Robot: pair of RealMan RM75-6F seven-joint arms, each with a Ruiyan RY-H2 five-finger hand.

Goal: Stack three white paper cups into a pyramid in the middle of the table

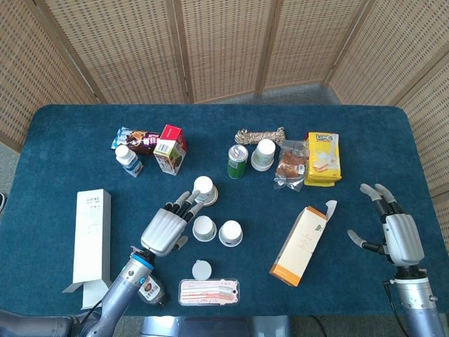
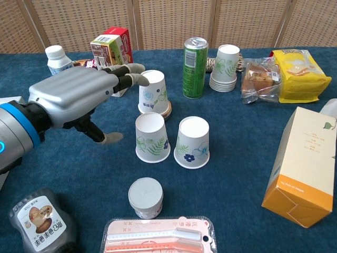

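Note:
Two white floral paper cups stand upside down side by side mid-table: the left cup (image 2: 151,137) (image 1: 203,227) and the right cup (image 2: 192,142) (image 1: 230,233). A third inverted cup (image 2: 154,94) (image 1: 203,188) stands just behind them on a brown lid. My left hand (image 2: 73,100) (image 1: 165,228) hovers left of the cups, open and holding nothing, fingertips near the rear cup. My right hand (image 1: 393,232) hovers open near the table's right edge, far from the cups.
A stack of spare cups (image 2: 226,68) and a green can (image 2: 195,67) stand behind. An orange-white carton (image 2: 303,168) lies to the right. A small round container (image 2: 146,196), a toothbrush pack (image 2: 160,237) and a bottle (image 2: 39,219) sit in front. Cartons (image 2: 113,50) stand at back left.

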